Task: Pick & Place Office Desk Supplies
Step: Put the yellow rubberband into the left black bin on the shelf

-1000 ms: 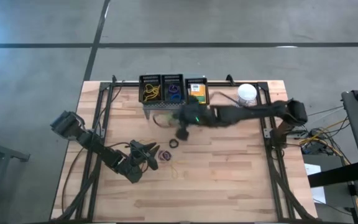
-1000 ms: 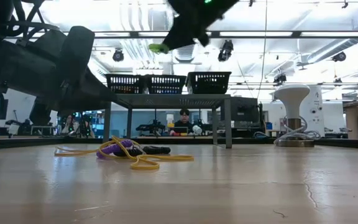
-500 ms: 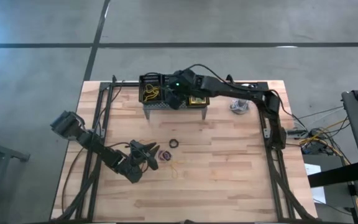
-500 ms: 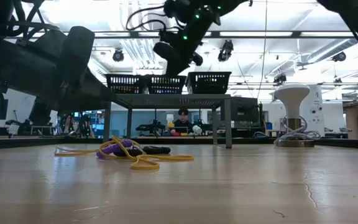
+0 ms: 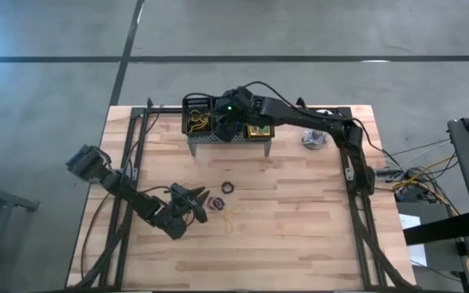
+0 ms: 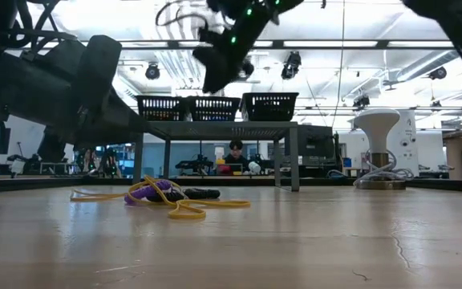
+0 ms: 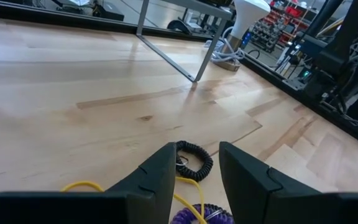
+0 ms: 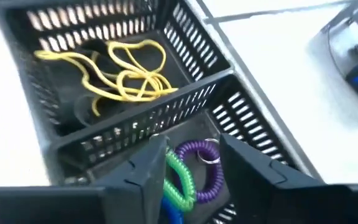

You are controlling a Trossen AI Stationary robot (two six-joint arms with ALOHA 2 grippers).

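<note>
- Office desk supplies are split between two places: some already sit in the black mesh organiser (image 5: 226, 120) on the grey stand (image 5: 228, 140) at the far edge of the table (image 5: 300, 236); the rest lie loose on the table, well in front of that organiser.
- Organiser contents, by the right wrist view: yellow rubber bands (image 8: 120, 71) in one compartment; green coil (image 8: 180, 180), purple coil (image 8: 207, 165) and a glimpse of blue in the next. The high view shows a yellow-and-green box (image 5: 258, 122) in the third compartment.
- Right hand (image 5: 228, 124) hangs directly above the organiser's middle compartment; fingers (image 8: 143, 168) stand apart with nothing between them, the green coil lying in the compartment beneath them.
- Left hand (image 5: 192, 198) sits low, well in front of the organiser, beside the loose pile; fingers (image 7: 160, 174) part-open and empty.
- Loose pile: yellow band (image 6: 187, 209), purple coil band (image 5: 215, 203), and a black coil ring (image 5: 228, 187) slightly nearer the organiser.
- Handling judgement: bands are very light, soft and springy; likely to snag, tangle with neighbours or flick from a loose grip. Pinch across one strand or the coil's wall, close to the table, and lift slowly so tangled pieces separate.
</note>
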